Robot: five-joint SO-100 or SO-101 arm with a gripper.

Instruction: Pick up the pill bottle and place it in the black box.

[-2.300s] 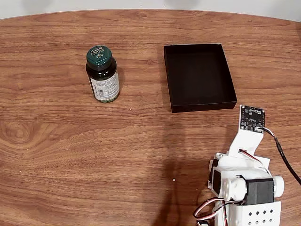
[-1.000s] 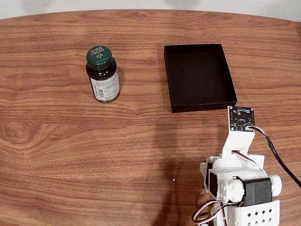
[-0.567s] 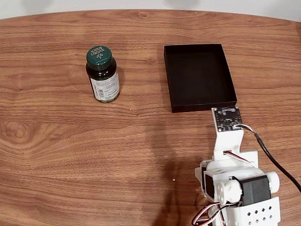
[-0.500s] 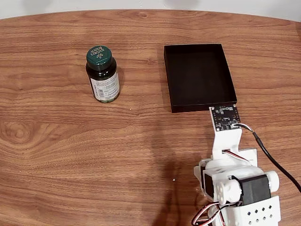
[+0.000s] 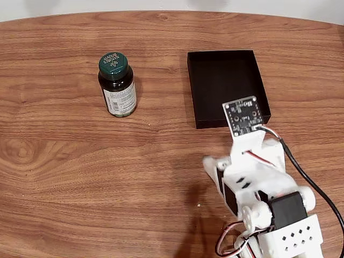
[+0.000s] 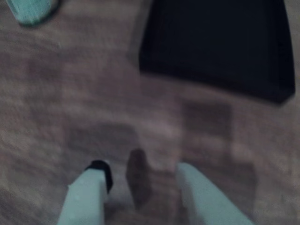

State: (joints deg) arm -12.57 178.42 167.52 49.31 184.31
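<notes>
Pill bottle [image 5: 117, 86] stands upright, cap upward.

Pill bottle [image 5: 117, 86] cap: "Nature's Bounty"; label print illegible.

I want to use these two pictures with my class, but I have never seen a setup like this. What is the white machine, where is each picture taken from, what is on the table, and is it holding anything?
The white machine is a small robot arm on a wooden table. The fixed view looks down on the table from above. The blurred wrist view comes from a camera riding on the arm, looking past its two-finger gripper.

On the table stand a pill bottle, upright with a green cap, and to its right a shallow black box. The black square on the arm is a circuit board, not the box.

The gripper's fingers stand apart with bare table between them, so it holds nothing.
</notes>
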